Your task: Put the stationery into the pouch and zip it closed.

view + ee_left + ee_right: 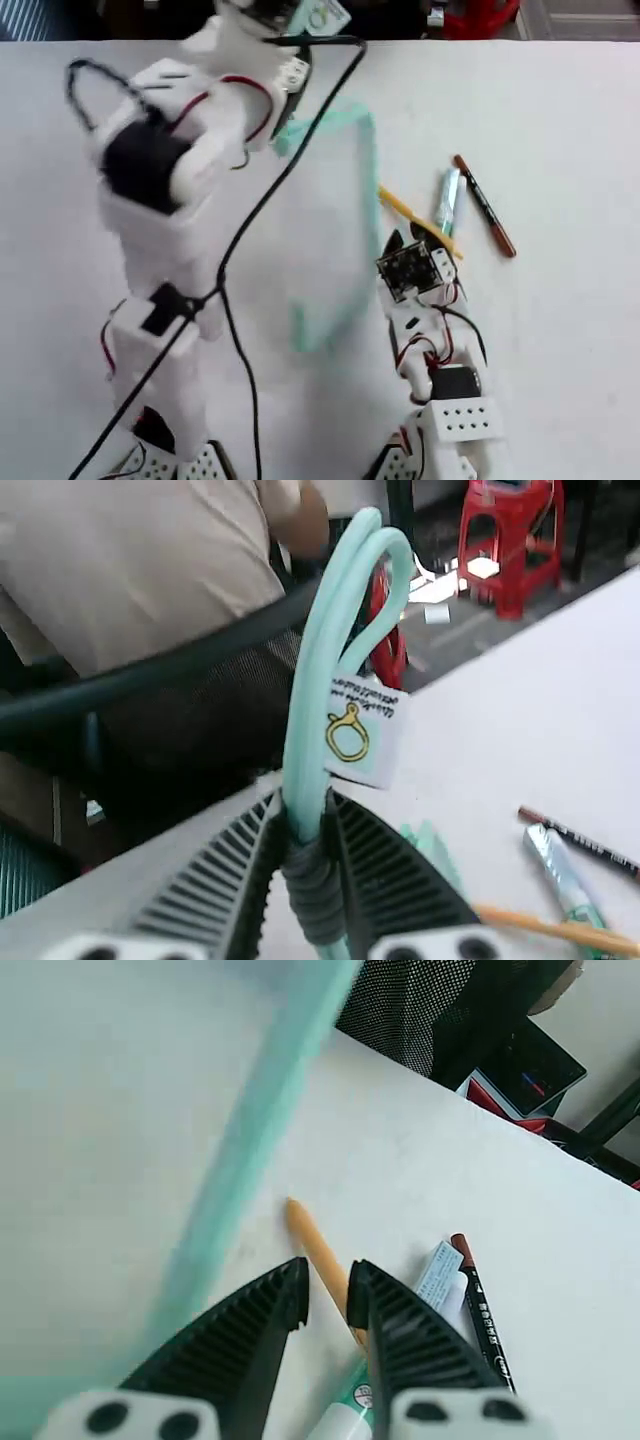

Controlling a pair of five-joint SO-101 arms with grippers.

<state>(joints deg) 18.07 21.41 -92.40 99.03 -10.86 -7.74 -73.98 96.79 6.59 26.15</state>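
Note:
The pouch is clear with mint-green edges and hangs tilted over the table's middle. My left gripper is shut on its mint loop, which carries a white label, and holds that end up at the table's back. My right gripper is down at the table just right of the pouch, with its fingers open over a yellow pencil. A green-and-white pen and a brown pencil lie just beyond it.
A black cable runs from the left arm across the pouch towards the front edge. A dark chair and a red stool stand past the table's back edge. The white table is bare at the right.

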